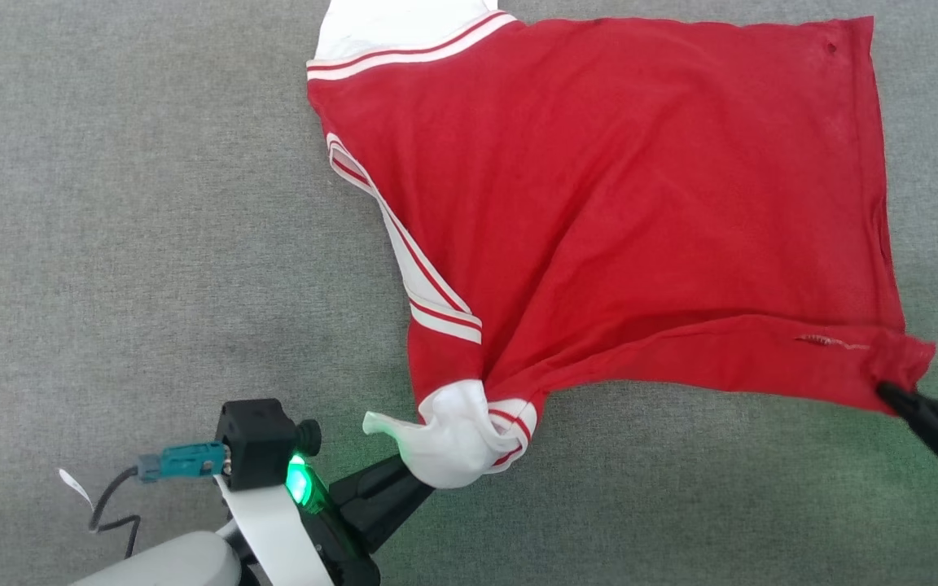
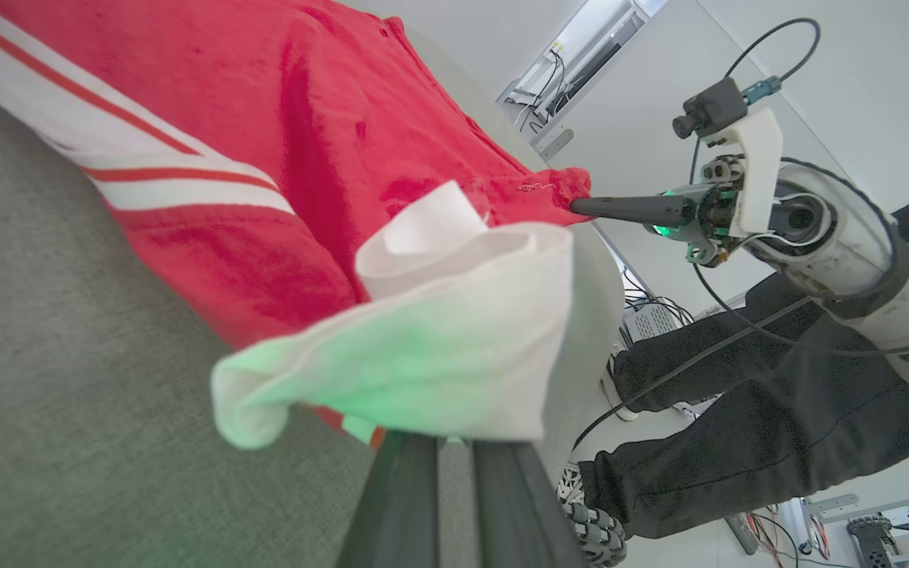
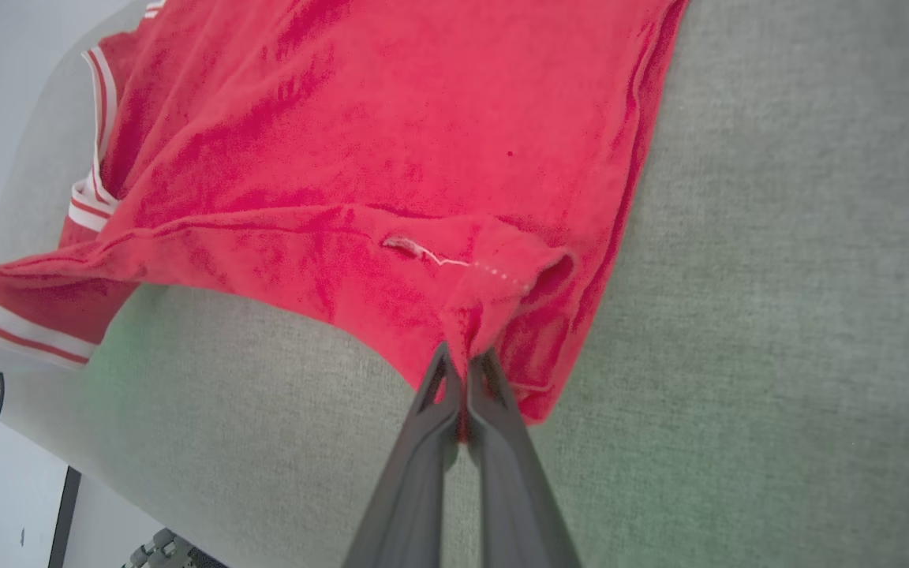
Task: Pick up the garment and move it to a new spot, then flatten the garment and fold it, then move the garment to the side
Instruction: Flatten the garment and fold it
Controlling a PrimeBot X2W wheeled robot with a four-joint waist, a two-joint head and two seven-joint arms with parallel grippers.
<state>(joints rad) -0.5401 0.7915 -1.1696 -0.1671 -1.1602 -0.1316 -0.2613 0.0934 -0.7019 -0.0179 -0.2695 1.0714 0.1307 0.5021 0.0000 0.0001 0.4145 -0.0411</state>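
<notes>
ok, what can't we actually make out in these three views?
Head view: the shirt's far sleeve is cut off by the top edge, and the right gripper runs off the right edge.
Left wrist view: the left gripper's fingertips are buried under the white sleeve, so the pinch point is hidden.
Left wrist view: the person's legs are cut off by the frame edge.
Shirt underside: it lies against the grey surface.

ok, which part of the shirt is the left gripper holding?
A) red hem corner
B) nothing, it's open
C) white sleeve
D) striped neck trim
C: the left gripper is shut on the bunched white sleeve of the garment; the red hem corner is in the right gripper.
</notes>
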